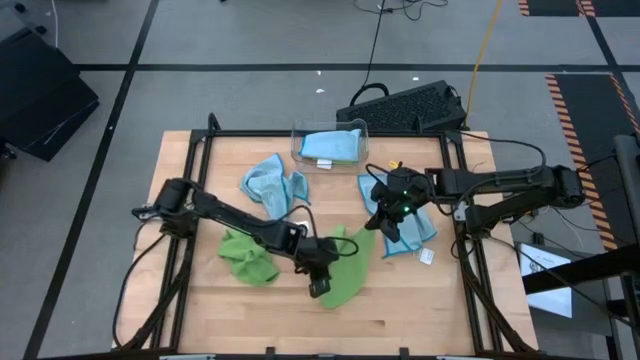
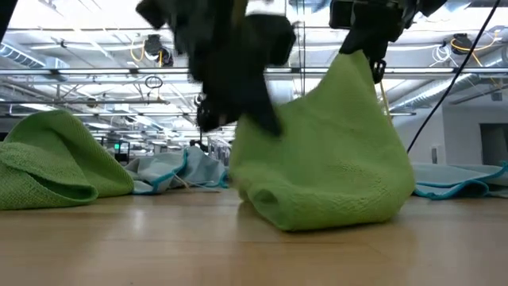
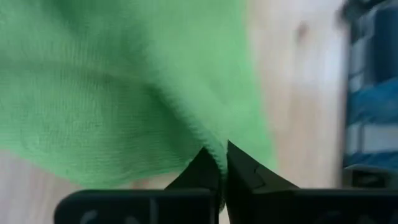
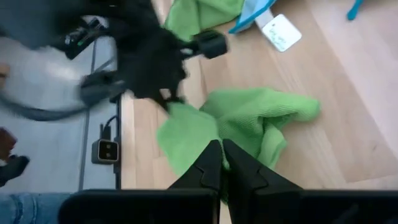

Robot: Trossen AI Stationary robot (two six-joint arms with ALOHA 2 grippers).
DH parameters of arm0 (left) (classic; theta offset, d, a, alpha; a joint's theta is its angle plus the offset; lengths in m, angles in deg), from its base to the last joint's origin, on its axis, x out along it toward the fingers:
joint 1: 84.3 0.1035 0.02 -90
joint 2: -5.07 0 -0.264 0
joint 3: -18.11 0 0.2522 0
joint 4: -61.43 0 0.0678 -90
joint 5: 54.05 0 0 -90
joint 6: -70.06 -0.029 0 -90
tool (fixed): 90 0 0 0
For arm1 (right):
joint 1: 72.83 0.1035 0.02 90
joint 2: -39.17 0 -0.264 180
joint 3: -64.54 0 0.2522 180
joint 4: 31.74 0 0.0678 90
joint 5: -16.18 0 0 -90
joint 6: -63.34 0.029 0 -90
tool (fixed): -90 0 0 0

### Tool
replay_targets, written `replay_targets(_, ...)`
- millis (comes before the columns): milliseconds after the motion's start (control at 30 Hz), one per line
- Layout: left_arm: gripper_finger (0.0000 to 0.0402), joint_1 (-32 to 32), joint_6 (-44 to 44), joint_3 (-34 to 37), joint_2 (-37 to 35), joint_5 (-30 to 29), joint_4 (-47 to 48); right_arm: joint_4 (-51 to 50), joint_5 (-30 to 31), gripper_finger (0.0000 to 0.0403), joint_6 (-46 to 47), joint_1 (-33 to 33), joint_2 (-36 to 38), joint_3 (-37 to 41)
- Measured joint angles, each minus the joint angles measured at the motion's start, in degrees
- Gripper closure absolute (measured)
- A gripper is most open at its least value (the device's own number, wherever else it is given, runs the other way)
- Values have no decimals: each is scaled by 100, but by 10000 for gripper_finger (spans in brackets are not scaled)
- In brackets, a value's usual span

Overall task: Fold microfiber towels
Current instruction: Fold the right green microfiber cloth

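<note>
While both arms reach over the table (image 1: 200, 320), the left claw (image 1: 319, 287) is pinched tight on the hem of a green towel (image 1: 345, 272), its fingers (image 3: 208, 171) together with the cloth edge caught between them. The right claw (image 1: 385, 222) is likewise clamped on another corner of the same towel, its fingers (image 4: 211, 163) closed on green cloth, so in the low view the towel (image 2: 325, 159) hangs lifted between the two claws, with its lower part bunched on the wood. Beside the left claw, toward the left arm's base, lies a second green towel (image 1: 247, 256), crumpled. Under and just beyond the right claw lies a blue towel (image 1: 412, 226) with a white tag (image 1: 426, 256) at its edge. Farther out between the arms sits another crumpled blue towel (image 1: 274, 186), and beyond it a clear bin (image 1: 329, 146) holds a third blue towel (image 1: 332, 146).
</note>
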Motion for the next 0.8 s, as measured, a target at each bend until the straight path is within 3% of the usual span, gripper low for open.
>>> replay_targets(133, 398, 61, 66, -99, -569, -623, 432, 273, 51, 403, 35, -245, 115, 0)
replay_targets(433, 399, 509, -299, -132, -2324, -3204, 1401, 1568, 572, 403, 44, -1388, 847, -2)
replay_targets(500, 399, 641, -488, -132, -2689, -3322, 1257, 2164, 495, 403, 66, -1576, 1023, -6)
replay_targets(600, 400, 696, -600, -138, -3064, -3375, 953, 2277, 252, 403, 31, -1691, 1337, -9)
replay_targets(800, 399, 306, -393, -123, -3145, -2978, 1546, 572, 60, 403, -82, -1419, 1796, -7)
